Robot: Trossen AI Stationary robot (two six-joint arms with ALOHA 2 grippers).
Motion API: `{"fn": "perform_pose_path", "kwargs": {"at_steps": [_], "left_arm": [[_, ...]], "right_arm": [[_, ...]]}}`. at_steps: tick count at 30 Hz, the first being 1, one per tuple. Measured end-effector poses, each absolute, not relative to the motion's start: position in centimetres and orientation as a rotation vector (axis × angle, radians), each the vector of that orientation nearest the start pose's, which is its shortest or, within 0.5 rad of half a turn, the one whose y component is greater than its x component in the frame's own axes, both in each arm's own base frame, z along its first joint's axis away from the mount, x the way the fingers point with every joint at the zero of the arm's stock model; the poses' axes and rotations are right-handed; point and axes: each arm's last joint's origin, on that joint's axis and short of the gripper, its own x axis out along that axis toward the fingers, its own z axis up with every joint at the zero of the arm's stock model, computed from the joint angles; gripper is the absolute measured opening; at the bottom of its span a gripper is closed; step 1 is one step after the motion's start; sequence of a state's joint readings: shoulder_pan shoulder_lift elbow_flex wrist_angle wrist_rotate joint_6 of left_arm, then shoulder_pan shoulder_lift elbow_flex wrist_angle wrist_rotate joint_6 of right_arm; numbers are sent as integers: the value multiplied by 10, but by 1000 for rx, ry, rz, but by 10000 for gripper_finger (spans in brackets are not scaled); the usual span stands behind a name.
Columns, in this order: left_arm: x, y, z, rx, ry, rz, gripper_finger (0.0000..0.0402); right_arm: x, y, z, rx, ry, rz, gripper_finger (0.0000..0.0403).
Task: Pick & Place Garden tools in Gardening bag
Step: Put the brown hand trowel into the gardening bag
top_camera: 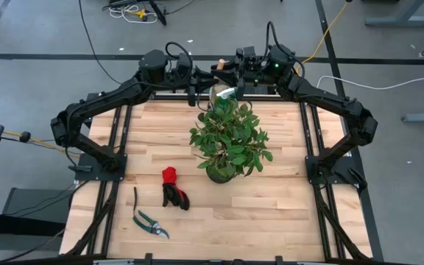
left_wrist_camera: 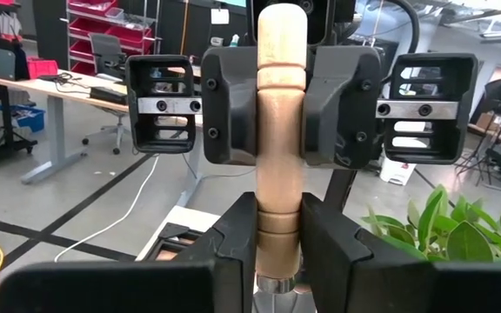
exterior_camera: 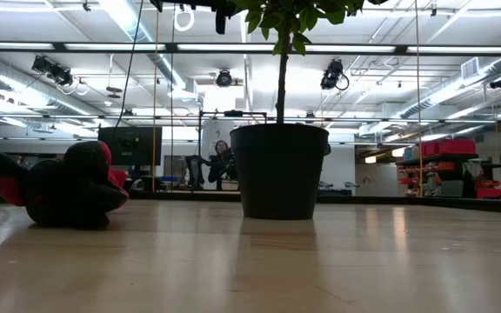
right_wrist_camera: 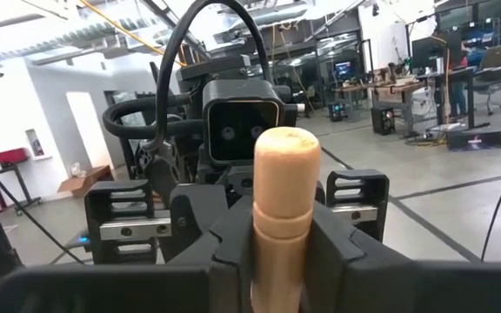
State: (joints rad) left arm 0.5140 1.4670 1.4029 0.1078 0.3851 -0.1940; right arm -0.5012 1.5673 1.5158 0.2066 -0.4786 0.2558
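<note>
Fingers (left_wrist_camera: 233,252) of the left gripper (left_wrist_camera: 278,261) are seen pressed against a wooden tool handle (left_wrist_camera: 281,130), and the same handle is pinched higher up by the fingers (left_wrist_camera: 224,104) of the right gripper (left_wrist_camera: 281,104), which faces the left one. In the right wrist view the rounded handle end (right_wrist_camera: 285,187) stands up between that gripper's own fingers (right_wrist_camera: 233,252). The tool's metal end is partly visible. From above, both grippers are found meeting at the twelve o'clock edge of the worktop (top_camera: 285,199), above the top of a potted plant (top_camera: 229,140) that stands near the middle. Red-and-black gloves (top_camera: 173,188) lie at about seven o'clock from the plant, and pruning shears (top_camera: 151,223) lie farther out in the same direction, apart from the gloves. The gardening bag cannot be made out in any view.
</note>
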Motion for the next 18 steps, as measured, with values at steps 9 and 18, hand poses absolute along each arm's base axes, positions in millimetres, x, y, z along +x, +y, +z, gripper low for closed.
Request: {"fn": "perform_pose_path", "kwargs": {"at_steps": [9,18], "left_arm": [[297,155,414,-175,-51,124,78],[297,155,414,-176,-51,124,98]], "right_arm": [[321,-161,429,180,-139,-5,76],[321,-161,429,179,-139,-5,62]]}}
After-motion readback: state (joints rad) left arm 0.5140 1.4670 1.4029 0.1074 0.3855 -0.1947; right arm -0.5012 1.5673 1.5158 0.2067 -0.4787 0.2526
